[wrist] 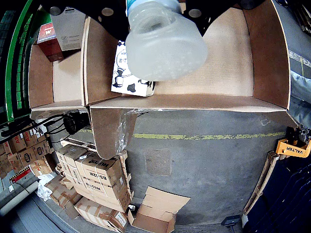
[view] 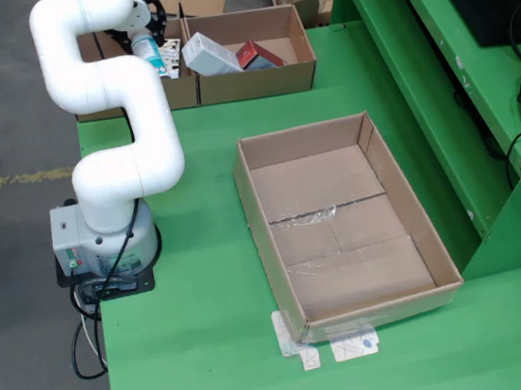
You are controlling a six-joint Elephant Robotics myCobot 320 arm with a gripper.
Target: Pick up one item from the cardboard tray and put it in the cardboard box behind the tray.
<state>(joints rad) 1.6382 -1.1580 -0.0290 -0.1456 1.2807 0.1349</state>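
- In the overhead view the gripper (view: 148, 39) hangs over the left compartment of the far cardboard box (view: 256, 83), clamped on a translucent plastic bottle (view: 145, 49).
- The wrist view shows that bottle (wrist: 163, 41) directly beneath the camera, base towards the lens, so its long axis runs roughly vertical, above a black-and-white carton (wrist: 129, 73) on the box floor.
- The large cardboard tray (view: 416, 223) on the green tabletop (view: 198, 307) looks bare.
- Judged from this, the drop point is straight down.
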